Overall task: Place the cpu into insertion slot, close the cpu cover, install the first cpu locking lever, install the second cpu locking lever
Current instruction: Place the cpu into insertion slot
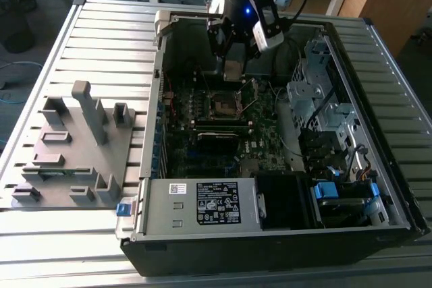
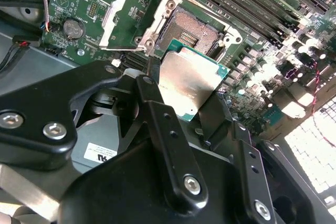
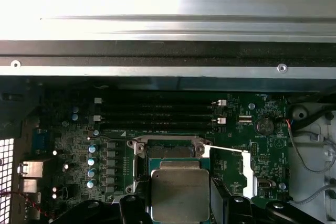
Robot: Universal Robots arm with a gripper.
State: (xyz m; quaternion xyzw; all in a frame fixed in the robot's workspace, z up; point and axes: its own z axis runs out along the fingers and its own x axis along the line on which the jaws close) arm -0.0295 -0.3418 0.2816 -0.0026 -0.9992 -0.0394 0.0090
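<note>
**Metal, bright and dull**

We see the cpu (image 2: 191, 85) topped in dull brushed metal, edged with green board. The cpu cover (image 2: 113, 17) is bright silver metal. We read the gripper (image 2: 181, 95) links as matt black, with shiny steel screws.

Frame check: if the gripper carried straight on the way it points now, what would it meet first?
Shut on the cpu, the gripper points downward. The open insertion slot looks first in line, with the cpu cover swung aside. Depth is unclear, so it could meet the slot's rim instead.
</note>
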